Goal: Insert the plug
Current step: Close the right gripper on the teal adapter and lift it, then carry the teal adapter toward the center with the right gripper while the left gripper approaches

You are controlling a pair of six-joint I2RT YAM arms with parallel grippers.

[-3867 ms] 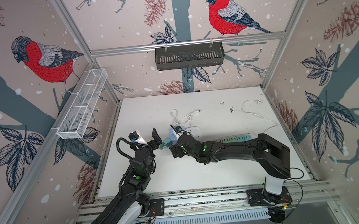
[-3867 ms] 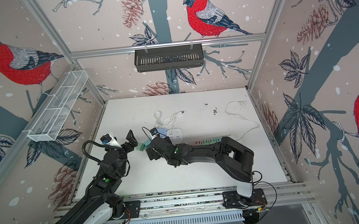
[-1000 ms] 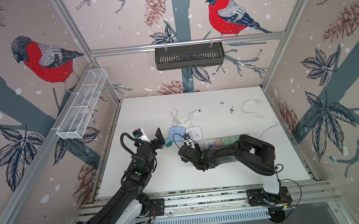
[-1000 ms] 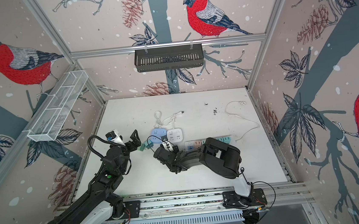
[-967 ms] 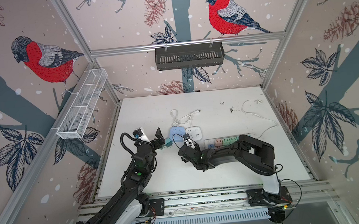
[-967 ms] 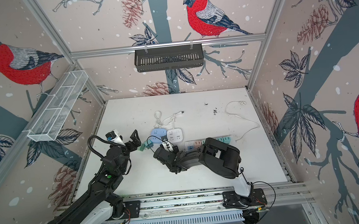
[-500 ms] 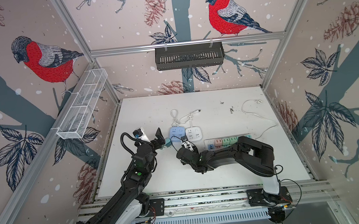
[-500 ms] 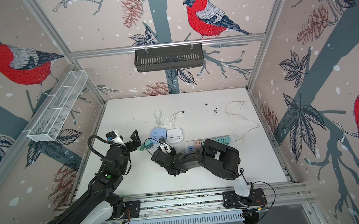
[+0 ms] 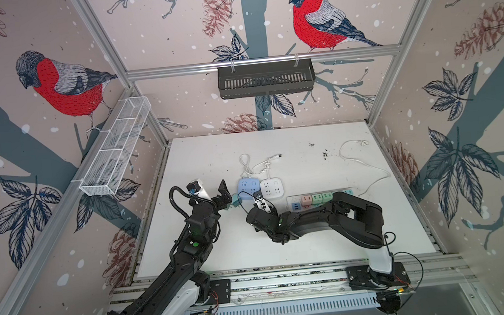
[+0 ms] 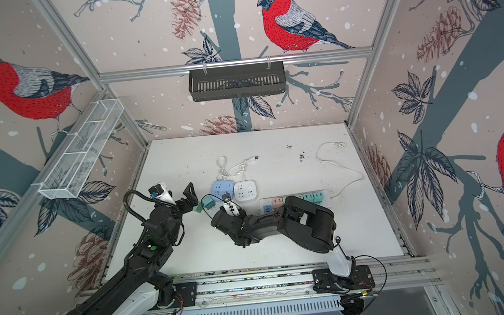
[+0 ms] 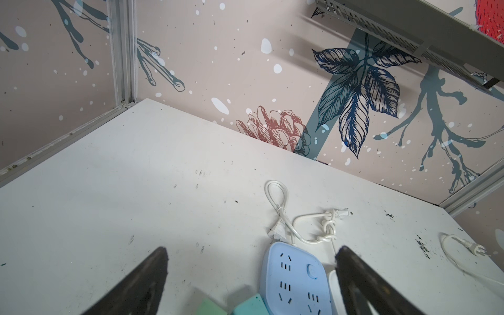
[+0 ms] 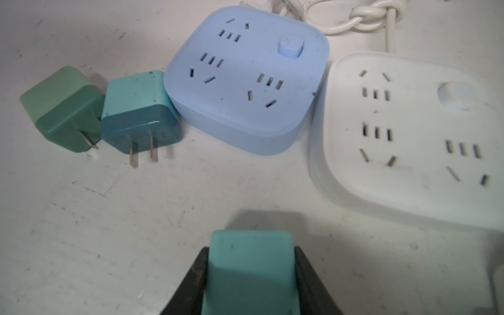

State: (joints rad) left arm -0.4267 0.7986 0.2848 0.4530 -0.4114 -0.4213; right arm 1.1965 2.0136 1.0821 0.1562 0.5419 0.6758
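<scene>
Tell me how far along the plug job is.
Done: coloured plugs sit in the long strip. In hand: the right hand is shut on a teal plug near the blue socket block, whose slots are empty. Left: inserting it; two loose plugs lie beside the block.

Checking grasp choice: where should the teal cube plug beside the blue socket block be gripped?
Teal plastic cube plug: probably from above, on its flat side faces, leaving the prongs free; the green cube plug and blue square socket block crowd them.

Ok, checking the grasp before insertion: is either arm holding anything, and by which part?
The right gripper clamps a teal plug by the two opposite sides of its body; the left gripper is open, holding nothing.
</scene>
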